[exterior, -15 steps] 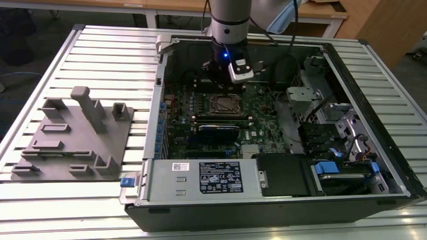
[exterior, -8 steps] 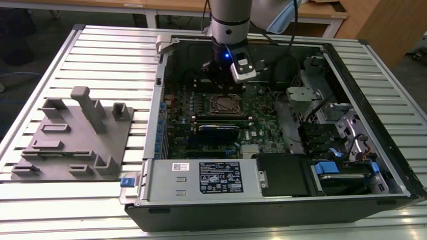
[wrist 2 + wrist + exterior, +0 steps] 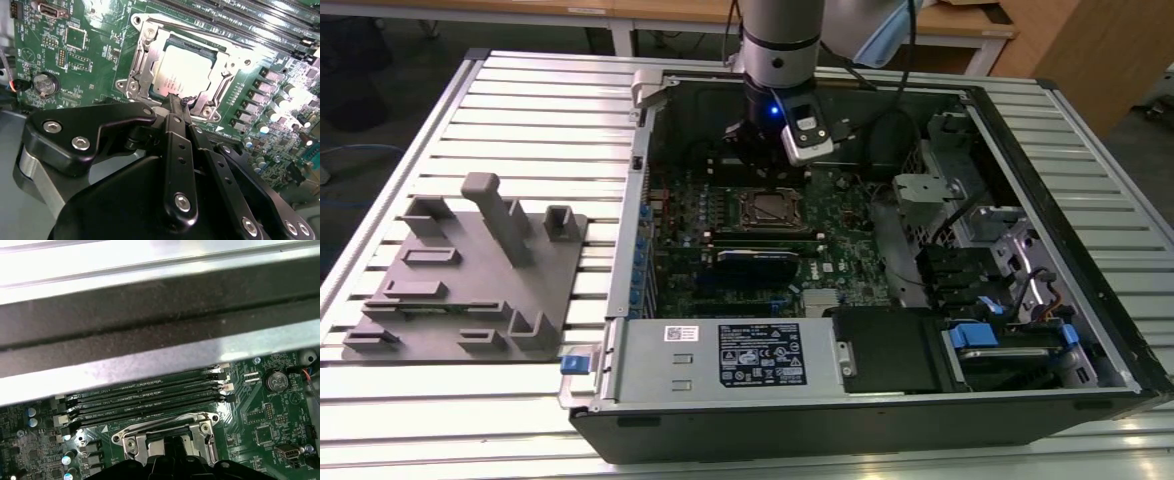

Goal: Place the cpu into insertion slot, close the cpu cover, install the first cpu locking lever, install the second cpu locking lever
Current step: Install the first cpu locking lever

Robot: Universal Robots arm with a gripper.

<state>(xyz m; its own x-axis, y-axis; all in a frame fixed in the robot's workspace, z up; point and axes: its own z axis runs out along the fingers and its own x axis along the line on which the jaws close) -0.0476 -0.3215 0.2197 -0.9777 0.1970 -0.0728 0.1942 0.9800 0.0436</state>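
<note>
Here the tool [image 3: 175,100] (fingers pressed together, holding nothing) touches the cpu cover [image 3: 145,60]; cpu [image 3: 182,72] just beyond.

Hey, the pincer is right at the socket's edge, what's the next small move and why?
Probably lift the pincer slightly, straight up. In the second wrist view the cpu lies in the socket with the cpu cover down around it, and the shut tips sit at the cover's edge, so clearing it before moving sideways seems safest.

Silver-grey arm [image 3: 781,30], glowing blue light, black claw [image 3: 175,102] linkages with silver hex screws
</note>
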